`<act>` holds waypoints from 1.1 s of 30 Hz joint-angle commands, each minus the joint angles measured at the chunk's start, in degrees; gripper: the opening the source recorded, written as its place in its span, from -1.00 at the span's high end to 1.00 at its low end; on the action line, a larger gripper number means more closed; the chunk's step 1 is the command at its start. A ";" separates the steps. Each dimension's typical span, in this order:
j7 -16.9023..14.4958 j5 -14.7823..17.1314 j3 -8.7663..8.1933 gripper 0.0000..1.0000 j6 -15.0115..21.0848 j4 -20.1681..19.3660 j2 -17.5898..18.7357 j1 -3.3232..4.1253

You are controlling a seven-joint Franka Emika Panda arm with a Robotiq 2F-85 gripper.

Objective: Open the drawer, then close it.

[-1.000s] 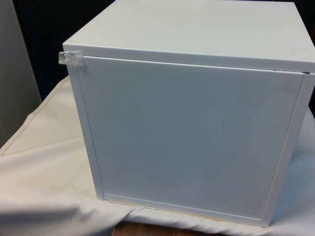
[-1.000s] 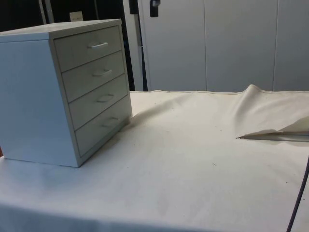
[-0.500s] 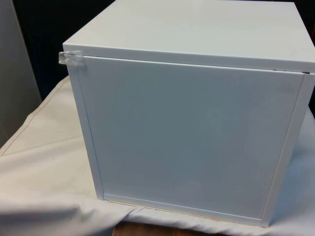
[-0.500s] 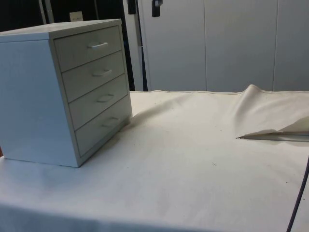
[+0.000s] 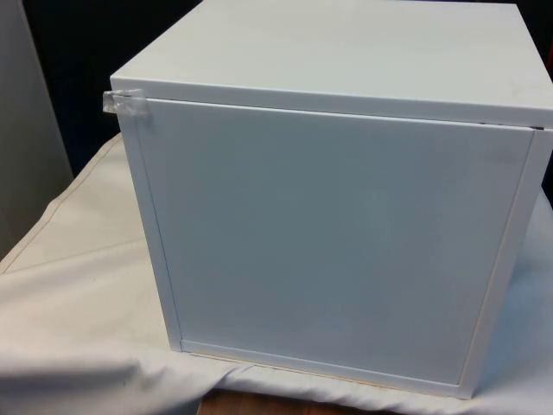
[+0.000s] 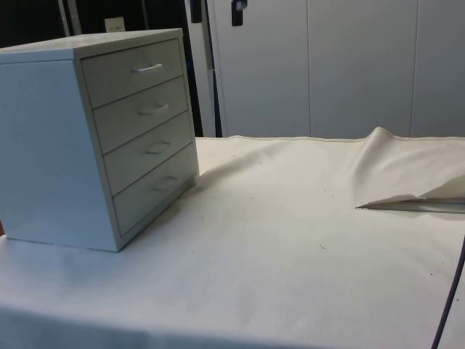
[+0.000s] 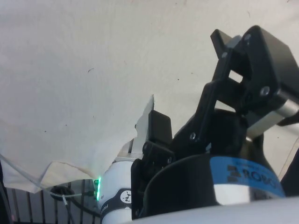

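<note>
A white chest of drawers (image 6: 94, 138) stands on the cloth at the side view's left. Its four drawer fronts sit flush and shut, each with a small white handle; the top handle (image 6: 147, 68) is the clearest. In the front view the chest (image 5: 337, 233) turns its plain back panel to the camera. A black part of my gripper (image 6: 237, 10) hangs high at the side view's top edge, well above the table and apart from the chest, beyond its drawer side. The wrist view looks down from high up on the white cloth (image 7: 93, 70).
A raised fold of cloth (image 6: 407, 171) lies at the side view's right. A dark cable (image 6: 450, 291) runs down that view's right edge. Open cloth (image 6: 276, 240) stretches in front of the drawers. A scrap of clear tape (image 5: 125, 102) sticks to the chest's back corner.
The black gripper part at the side view's top has turned slightly. The chest and its drawers have not moved.
</note>
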 commanded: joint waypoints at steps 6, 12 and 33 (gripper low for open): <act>-2.46 0.11 -0.11 -1.00 1.32 -0.63 0.00 0.11; -4.58 0.06 -0.06 -1.00 1.60 -1.03 0.11 0.00; -12.61 -0.40 -0.63 -1.00 11.46 -5.21 0.69 -0.11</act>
